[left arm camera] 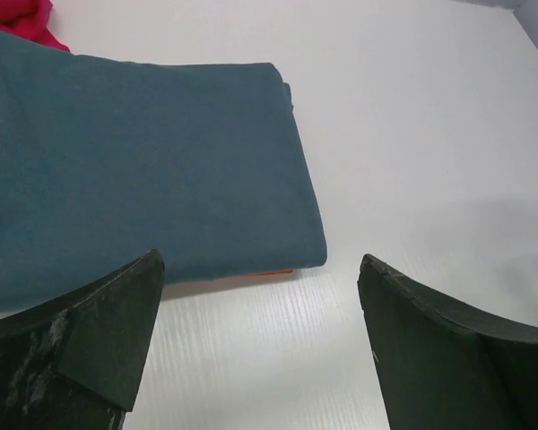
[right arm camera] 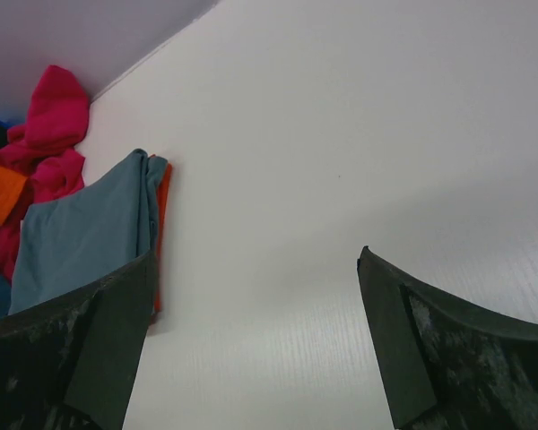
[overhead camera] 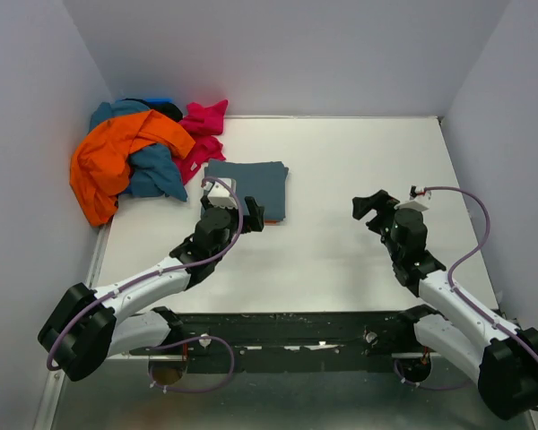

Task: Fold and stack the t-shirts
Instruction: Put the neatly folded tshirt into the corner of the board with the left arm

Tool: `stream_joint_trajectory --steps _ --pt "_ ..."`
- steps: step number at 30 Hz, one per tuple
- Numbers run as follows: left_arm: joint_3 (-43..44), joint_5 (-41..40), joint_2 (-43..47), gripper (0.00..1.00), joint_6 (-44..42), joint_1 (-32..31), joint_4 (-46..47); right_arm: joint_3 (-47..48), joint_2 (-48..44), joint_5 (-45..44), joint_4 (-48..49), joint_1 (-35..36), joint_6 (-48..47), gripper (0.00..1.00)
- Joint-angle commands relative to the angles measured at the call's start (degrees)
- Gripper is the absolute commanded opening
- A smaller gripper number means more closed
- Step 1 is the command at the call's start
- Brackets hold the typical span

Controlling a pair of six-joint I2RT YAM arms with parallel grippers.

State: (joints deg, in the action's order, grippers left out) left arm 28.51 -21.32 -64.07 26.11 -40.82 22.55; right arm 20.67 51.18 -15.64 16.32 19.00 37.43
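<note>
A folded slate blue-grey t-shirt [overhead camera: 248,187] lies flat on the white table, left of centre. It also shows in the left wrist view [left arm camera: 134,170] and the right wrist view [right arm camera: 81,237]. A thin orange edge [left arm camera: 273,271] of another folded shirt shows beneath it. An unfolded heap at the far left corner holds a bright orange t-shirt [overhead camera: 117,157], a teal one [overhead camera: 157,170] and a magenta-pink one [overhead camera: 202,130]. My left gripper [overhead camera: 240,215] is open and empty at the folded shirt's near edge. My right gripper [overhead camera: 373,208] is open and empty over bare table, right of centre.
Grey walls close in the table [overhead camera: 359,161] at the back and both sides. The heap leans against the left wall. A dark rail with the arm bases runs along the near edge [overhead camera: 296,327].
</note>
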Motion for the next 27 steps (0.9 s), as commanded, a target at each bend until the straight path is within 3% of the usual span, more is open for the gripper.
stream_joint_trajectory --steps 1,16,22,27 --pt "1.19 -1.44 0.7 0.99 -0.88 0.3 -0.66 -0.45 -0.64 -1.5 -0.06 -0.2 -0.17 1.0" --pt "3.64 -1.44 -2.1 0.99 -1.76 0.3 -2.15 -0.8 -1.17 -1.5 -0.15 -0.2 -0.16 1.0" --pt "16.82 -7.33 -12.54 0.99 -0.36 0.21 -13.04 -0.98 -1.26 -1.15 -0.23 -0.2 0.01 1.0" --pt "30.52 -8.84 -26.42 0.99 -5.97 1.35 -16.65 -1.15 -1.34 -0.62 -0.06 -0.28 0.19 1.0"
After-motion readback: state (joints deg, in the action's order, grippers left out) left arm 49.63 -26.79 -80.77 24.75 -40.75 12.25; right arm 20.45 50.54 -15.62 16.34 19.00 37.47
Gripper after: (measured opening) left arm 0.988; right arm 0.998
